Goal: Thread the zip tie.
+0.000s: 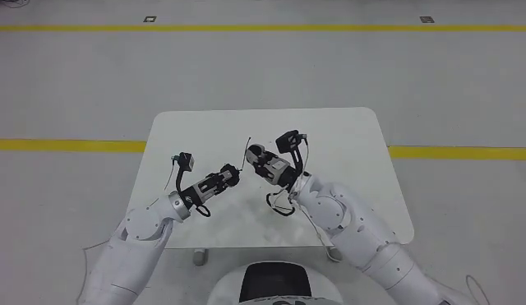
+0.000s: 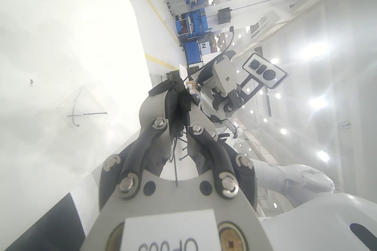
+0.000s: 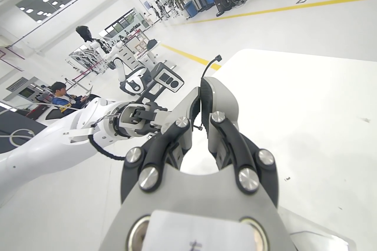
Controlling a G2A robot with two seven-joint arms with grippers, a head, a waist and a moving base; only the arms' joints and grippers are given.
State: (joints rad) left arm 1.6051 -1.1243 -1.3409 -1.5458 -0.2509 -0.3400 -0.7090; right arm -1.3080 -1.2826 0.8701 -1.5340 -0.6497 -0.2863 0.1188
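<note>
Both grippers hang close together above the white table (image 1: 345, 140), fingertips almost meeting. My right gripper (image 3: 201, 87) (image 1: 251, 152) is shut on a thin black zip tie (image 3: 209, 66). One end of the tie curves out past the fingertips and stands up (image 1: 248, 142); a short end shows between the fingers near the palm. My left gripper (image 2: 176, 93) (image 1: 233, 173) is shut on a thin black strap (image 2: 176, 164) that runs back toward its palm. I cannot tell whether both hold the same tie. The right gripper (image 2: 223, 90) sits just beyond the left fingertips.
Two loose black zip ties (image 2: 77, 114) lie crossed on the table below the left gripper, on what looks like a clear sheet. A few small dark specks (image 3: 363, 119) dot the tabletop. The table's rounded far corner (image 3: 244, 53) is close ahead of the right gripper.
</note>
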